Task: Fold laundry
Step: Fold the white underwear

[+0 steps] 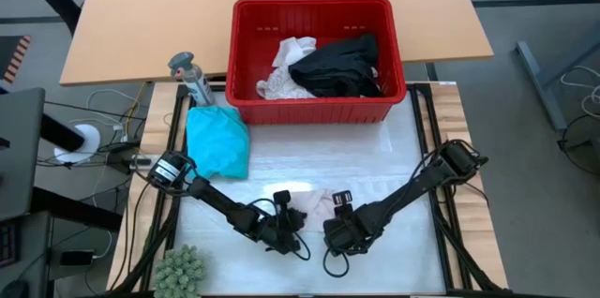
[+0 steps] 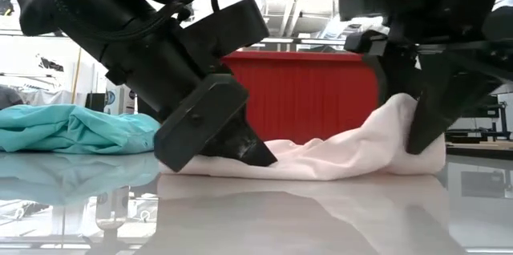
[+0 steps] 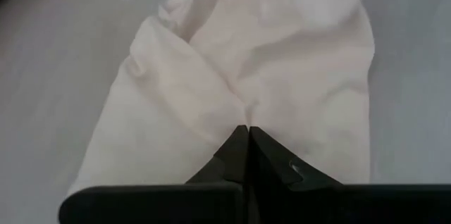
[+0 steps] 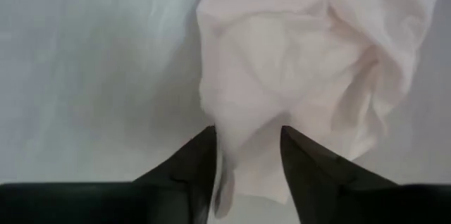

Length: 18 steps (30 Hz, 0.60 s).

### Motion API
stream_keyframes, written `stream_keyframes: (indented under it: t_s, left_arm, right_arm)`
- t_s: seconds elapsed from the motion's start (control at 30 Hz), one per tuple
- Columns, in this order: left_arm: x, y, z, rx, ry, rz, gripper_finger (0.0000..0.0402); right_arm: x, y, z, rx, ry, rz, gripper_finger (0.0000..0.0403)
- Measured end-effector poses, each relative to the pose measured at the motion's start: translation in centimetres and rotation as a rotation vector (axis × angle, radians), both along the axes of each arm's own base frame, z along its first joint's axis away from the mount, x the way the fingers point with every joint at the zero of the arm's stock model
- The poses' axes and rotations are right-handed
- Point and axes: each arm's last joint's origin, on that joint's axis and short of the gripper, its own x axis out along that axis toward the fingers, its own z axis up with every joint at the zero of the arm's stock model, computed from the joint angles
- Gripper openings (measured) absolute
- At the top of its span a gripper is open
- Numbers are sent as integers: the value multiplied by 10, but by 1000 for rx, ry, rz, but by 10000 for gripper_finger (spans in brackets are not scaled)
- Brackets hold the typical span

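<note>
Overhead, table-level, two close wrist views — all share the cream garment [image 1: 314, 202].

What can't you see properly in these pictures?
- High view: most of the cream cloth is hidden under both grippers.
- Low view: the basket's contents are hidden by its red wall.
- Left wrist view: the left gripper is shut on the cloth; whether it pinches any is unclear.
- Right wrist view: the cloth's end between the right gripper's open fingers is blurred.

The cream garment [image 1: 314, 202] is largely covered by both grippers in the high view; its near edge runs behind the right gripper [image 4: 246, 155] fingers; the black garment [image 1: 339, 66] hides the basket's floor
</note>
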Motion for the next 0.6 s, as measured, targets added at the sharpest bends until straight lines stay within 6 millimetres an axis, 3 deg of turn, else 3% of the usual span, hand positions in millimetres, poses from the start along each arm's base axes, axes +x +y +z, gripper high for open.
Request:
stream_keyframes:
  t_s: [0.33, 0.6]
  left_arm:
    - [-3, 1, -2, 66, 61, -53, 0]
    - [-3, 1, -4, 85, 79, -85, 0]
  right_arm:
    - [-24, 6, -23, -52, 37, 36, 199]
    - [-25, 3, -29, -84, 4, 37, 175]
